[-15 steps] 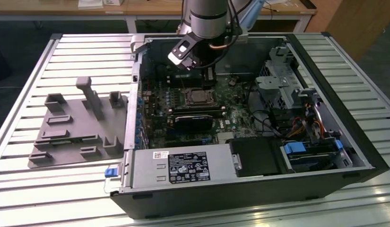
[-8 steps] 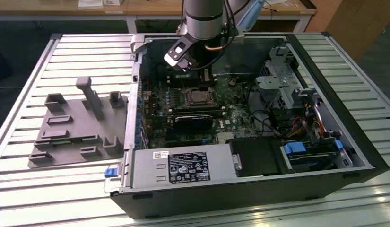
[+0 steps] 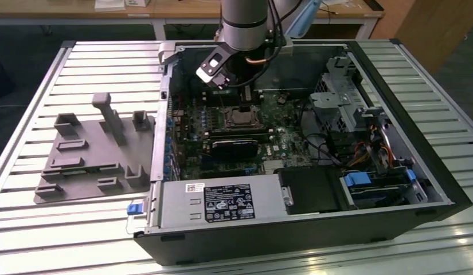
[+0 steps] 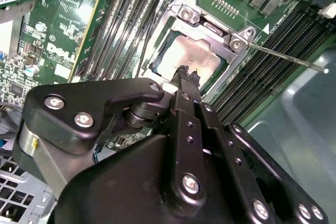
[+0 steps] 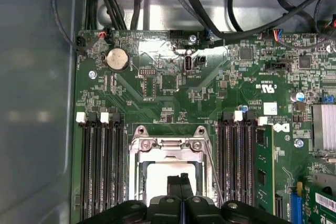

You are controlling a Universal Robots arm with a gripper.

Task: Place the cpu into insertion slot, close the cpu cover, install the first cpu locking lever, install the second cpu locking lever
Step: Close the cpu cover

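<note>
At the exterior view's left lies a grey holder. Lower middle in the first wrist view, the cpu sits in the insertion slot, cpu cover framing it. The gripper is above, pinched closed on nothing. In the second wrist view a locking lever juts right.

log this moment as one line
hand: shut, tips at cpu top, contact unclear | cpu: seated, top showing through cover window | cpu cover: down around cpu | locking lever: angled out from cover
</note>
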